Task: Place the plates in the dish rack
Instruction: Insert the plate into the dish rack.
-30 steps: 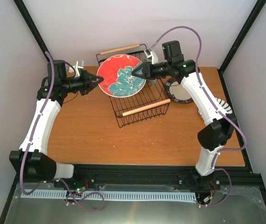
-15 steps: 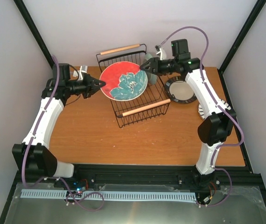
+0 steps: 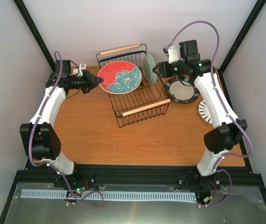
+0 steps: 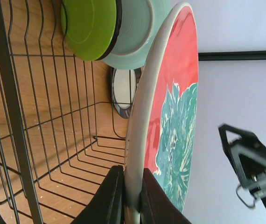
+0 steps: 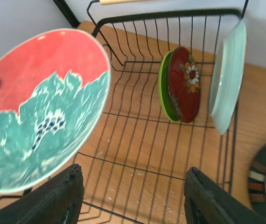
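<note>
The red plate [image 3: 120, 78] is clamped at its nine-o'clock rim by the left gripper [image 3: 99, 81]; the right gripper [image 3: 156, 71], at three o'clock, is parted.

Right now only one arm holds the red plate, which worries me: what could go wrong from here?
The left gripper pinches the red plate by its rim alone, above the rack; it could slip or swing down. Lowered carelessly, it could knock the mint plate and dark red plate standing on edge inside.
</note>
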